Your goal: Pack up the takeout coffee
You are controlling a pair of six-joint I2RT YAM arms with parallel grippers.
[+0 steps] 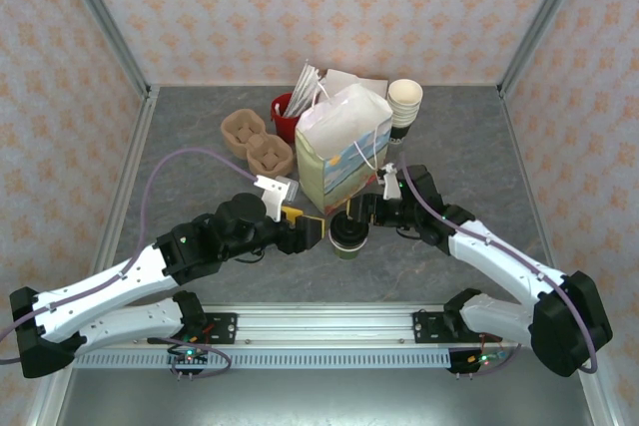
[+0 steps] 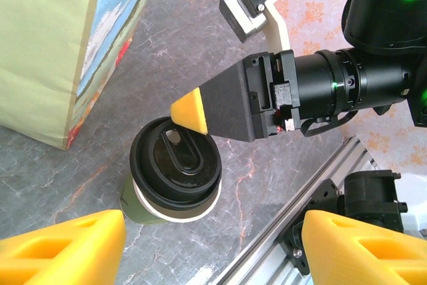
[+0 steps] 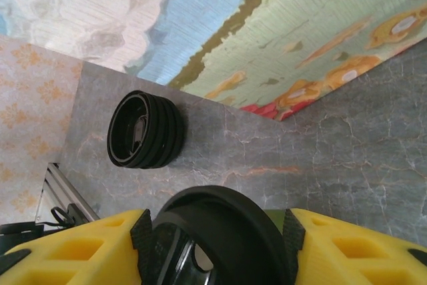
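My right claw (image 3: pixel 217 248) has the takeout coffee (image 1: pixel 349 234) just in front of its two yellow fingers. The black pads are opening near the lid (image 2: pixel 175 159), so I think it is not gripping the cup. It is up high, at the lid. I guess that is the widest, firmest part, and the cup can hang straight down when I lift.

My left claw (image 2: pixel 210 241) is wide open, with nothing in it. It sits just left of the cup and points at it. I think it is there to help if the cup tips, or to steady the bag.

The cup stands on the table (image 1: pixel 469 147), just on the near side of the paper bag (image 1: pixel 344 142). The bag stands tall on its far side, so the cup must go up and over the top edge to get in. I think that is the hard bit, as the bag is much taller than the cup.

The coffee is a small cup. Its lid is round, black and shiny, with a long oval bump and a little sip hole on top. Under the lid there is a pale rim, and the sides are dark green. A low pile of black rings (image 3: pixel 143 131) lies on the table beside the bag. That is not my cup.
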